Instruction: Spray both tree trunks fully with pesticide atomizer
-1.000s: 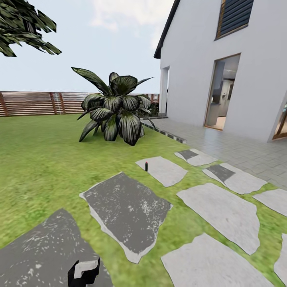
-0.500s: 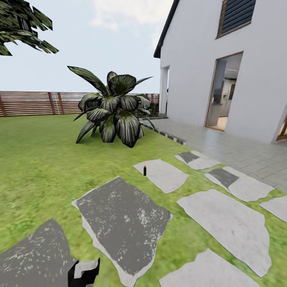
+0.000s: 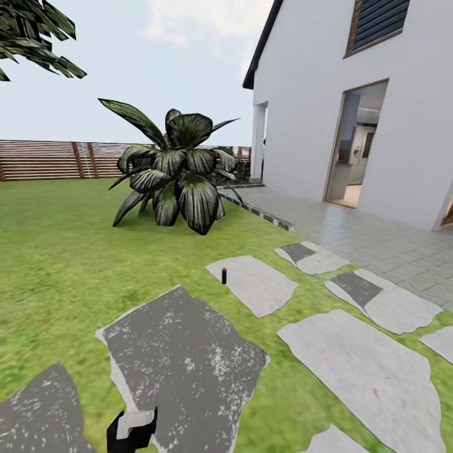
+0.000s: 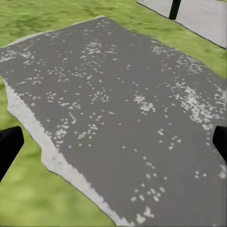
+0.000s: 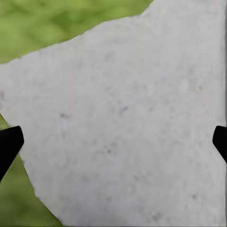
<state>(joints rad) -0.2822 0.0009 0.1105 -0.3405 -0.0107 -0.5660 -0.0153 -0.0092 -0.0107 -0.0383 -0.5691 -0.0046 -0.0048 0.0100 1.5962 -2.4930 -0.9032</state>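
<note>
The pesticide atomizer (image 3: 224,275) is a tiny dark upright sprayer with a red top. It stands on the left edge of a light stepping stone (image 3: 255,283) ahead of me. In the left wrist view its dark lower part (image 4: 175,8) shows beyond a dark speckled stone (image 4: 118,118). My left gripper (image 4: 113,142) hangs open over that dark stone with nothing between its fingers. My right gripper (image 5: 113,142) is open too, above a pale stone (image 5: 127,132). The grey-brown tree trunks are out of view.
A low broad-leaved palm-like plant (image 3: 173,173) grows on the lawn (image 3: 56,251) behind the atomizer. A brown slat fence (image 3: 50,160) closes the back. The white house (image 3: 314,94), its open doorway (image 3: 355,148) and a paved terrace (image 3: 377,239) lie to the right. Several stepping stones cross the grass.
The whole picture has shifted: the camera has moved forward, so the stones slide down and left and the atomizer sits slightly lower. Nothing in the scene itself has moved.
</note>
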